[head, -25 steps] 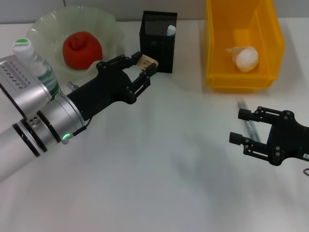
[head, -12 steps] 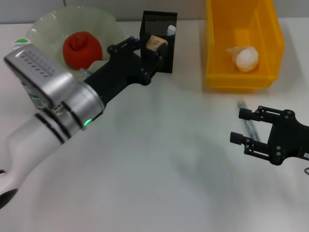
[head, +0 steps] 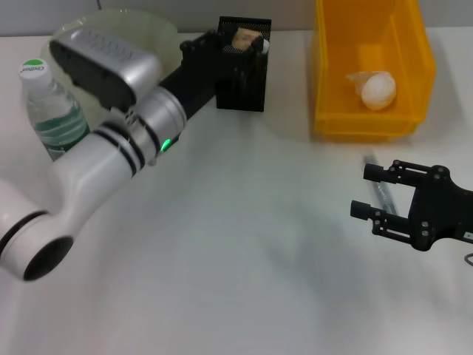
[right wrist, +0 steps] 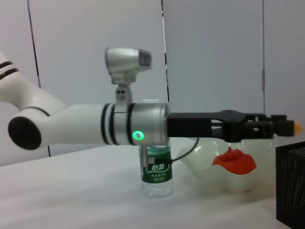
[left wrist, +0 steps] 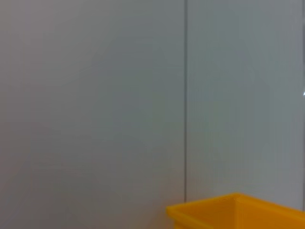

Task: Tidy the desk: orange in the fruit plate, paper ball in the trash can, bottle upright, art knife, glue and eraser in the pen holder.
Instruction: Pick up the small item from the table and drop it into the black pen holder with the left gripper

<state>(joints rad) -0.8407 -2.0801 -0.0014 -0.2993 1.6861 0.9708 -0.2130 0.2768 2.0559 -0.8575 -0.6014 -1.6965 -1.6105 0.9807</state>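
Left gripper (head: 246, 38) is what I'm watching first: it is reaching out level over the open top of the pen holder (head: 242, 74), its black fingers pinching the eraser (head: 246, 35), a small tan block. In the right wrist view I'm seeing the same block at the fingertips, just above the black mesh rim, apart from it. A white cap is poking up from inside the pen holder at its right near corner.

Right gripper (head: 363, 191) is hovering near the right edge of the white table (head: 244, 251), fingers spread and holding nothing. A thin grey metal tool (head: 378, 192), probably the art knife, is lying on the table under it.

I'm seeing the bottle (head: 49, 112) standing upright at the far left, clear plastic with a green label. Behind my left arm the fruit plate (head: 159, 26) is mostly hidden in the head view; the right wrist view is showing the orange (right wrist: 235, 162) resting in it, wrinkled and red-orange. The paper ball (head: 375, 89) is lying inside the trash can (head: 369, 123), a bright yellow rectangular bin to the right of the pen holder.
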